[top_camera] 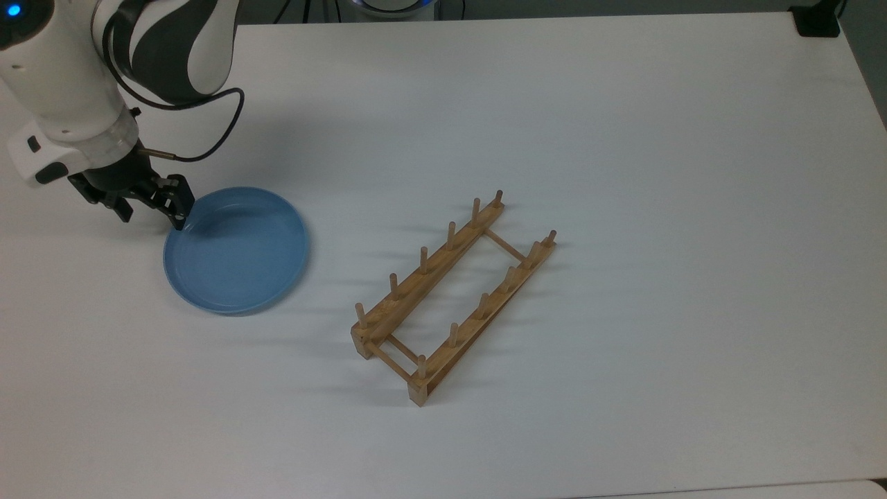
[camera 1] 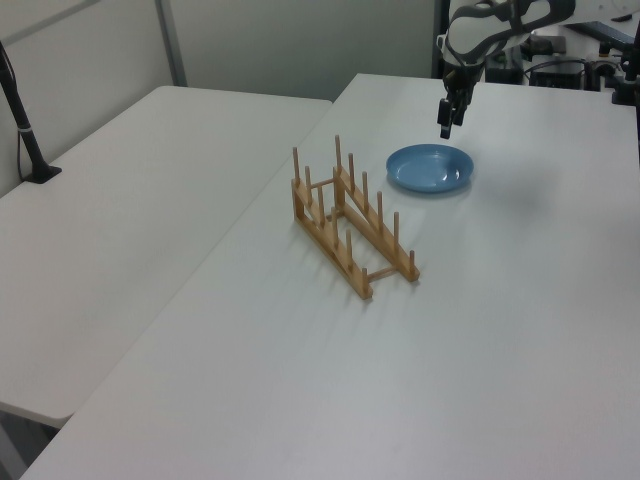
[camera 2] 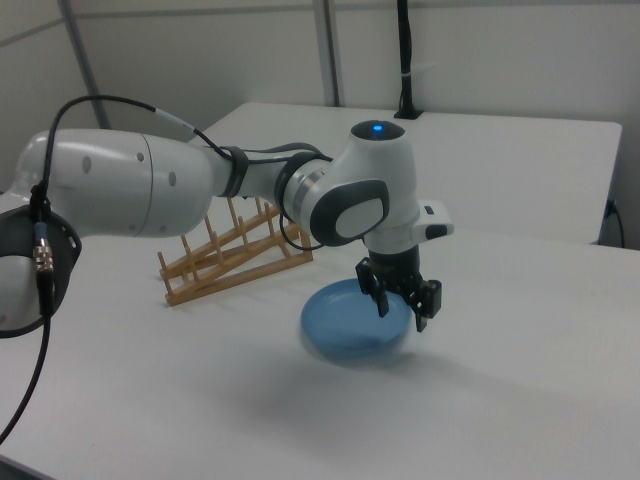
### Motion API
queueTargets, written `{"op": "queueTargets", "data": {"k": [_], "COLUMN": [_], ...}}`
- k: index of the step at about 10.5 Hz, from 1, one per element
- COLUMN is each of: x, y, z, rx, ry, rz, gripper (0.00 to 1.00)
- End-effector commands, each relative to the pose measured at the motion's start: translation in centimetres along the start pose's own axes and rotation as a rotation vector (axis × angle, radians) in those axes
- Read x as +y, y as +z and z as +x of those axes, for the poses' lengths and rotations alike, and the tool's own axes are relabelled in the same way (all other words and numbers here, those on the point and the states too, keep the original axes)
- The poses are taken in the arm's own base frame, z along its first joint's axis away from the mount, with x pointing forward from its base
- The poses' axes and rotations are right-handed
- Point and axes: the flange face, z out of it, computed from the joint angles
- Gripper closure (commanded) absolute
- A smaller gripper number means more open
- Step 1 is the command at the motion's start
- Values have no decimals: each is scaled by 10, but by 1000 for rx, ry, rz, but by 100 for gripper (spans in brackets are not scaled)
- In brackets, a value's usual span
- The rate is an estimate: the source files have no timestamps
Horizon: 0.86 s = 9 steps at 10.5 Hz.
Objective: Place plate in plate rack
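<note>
Blue plate [top_camera: 237, 251] (flat) beside hand [top_camera: 152, 216].

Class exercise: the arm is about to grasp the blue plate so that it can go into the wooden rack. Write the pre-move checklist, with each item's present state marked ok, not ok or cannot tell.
1. Gripper open: ok; the top view shows a gap between the fingers.
2. Gripper at the plate's rim: ok; in the top view one finger sits at the rim on the top view's left.
3. Rim between the fingers: not ok; they are still above the plate.
4. Plate flat on the table, nothing on it: ok.
5. Plate rack standing, slots free: ok; no plate sits between the pegs.
6. Path from plate to plate rack: ok; bare table lies between them.
</note>
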Motion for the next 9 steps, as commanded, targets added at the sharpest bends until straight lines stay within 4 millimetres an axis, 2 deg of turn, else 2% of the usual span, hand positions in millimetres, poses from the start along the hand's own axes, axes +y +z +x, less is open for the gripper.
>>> {"op": "queueTargets", "data": {"k": [1, 4, 6, 8, 9], "x": [-2, -2, -2, -3, -4], "y": [24, 31, 29, 29, 29], "z": [-2, -2, 3, 3, 4], "rx": [-43, -48, -1, 2, 2], "ry": [-19, -9, 10, 15, 14], "rz": [16, 20, 23, 30, 30], "gripper": [29, 35, 54, 81, 88]}}
